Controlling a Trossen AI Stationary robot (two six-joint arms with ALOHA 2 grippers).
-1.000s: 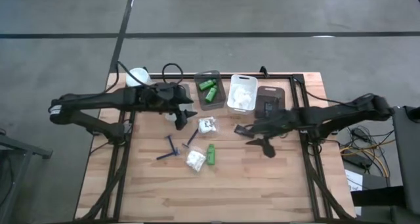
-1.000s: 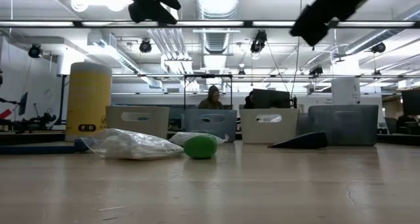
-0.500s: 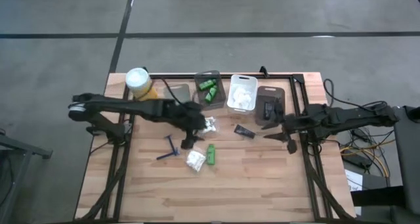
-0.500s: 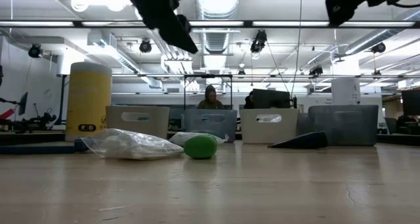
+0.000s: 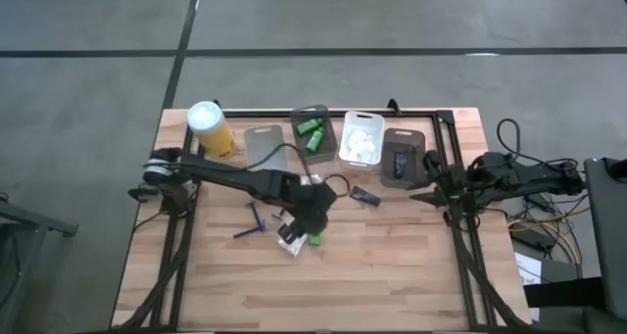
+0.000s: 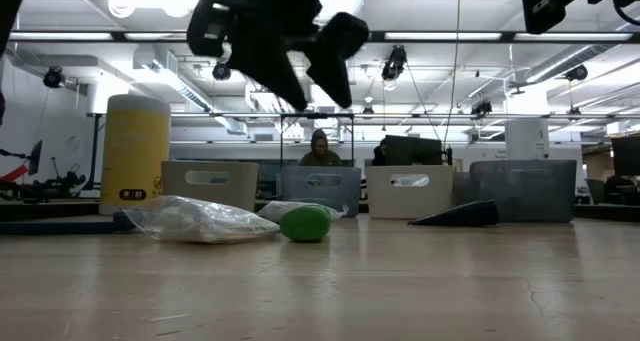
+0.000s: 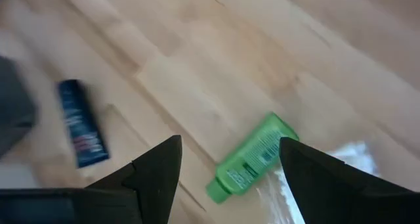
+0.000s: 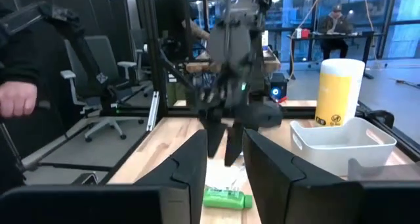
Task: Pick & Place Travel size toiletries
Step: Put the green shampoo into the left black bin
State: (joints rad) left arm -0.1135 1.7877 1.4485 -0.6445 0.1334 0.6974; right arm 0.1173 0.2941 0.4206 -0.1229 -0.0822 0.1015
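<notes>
My left gripper (image 5: 310, 219) hangs open above the middle of the table; in the left wrist view its fingers (image 7: 230, 159) stand either side of a green tube (image 7: 252, 159) lying flat on the wood below, not touching it. A white crinkly packet (image 5: 290, 242) lies against the tube (image 5: 315, 240); a second packet (image 5: 312, 184) lies farther back. A dark blue razor (image 5: 257, 222) and a flat black sachet (image 5: 364, 195) rest on the table. My right gripper (image 5: 431, 183) waits open at the right edge.
Four small bins line the far edge: an empty one (image 5: 263, 143), one with green tubes (image 5: 313, 133), a white one with packets (image 5: 361, 138), a dark one with a sachet (image 5: 402, 160). A yellow canister (image 5: 209, 126) stands far left. A person's hand (image 8: 16, 99) shows beyond the table.
My left gripper has swung from the far-left bins toward the table's middle and near edge, coming down over the green tube. My right gripper has drawn back from the black sachet toward the right edge. The items on the table have stayed put.
</notes>
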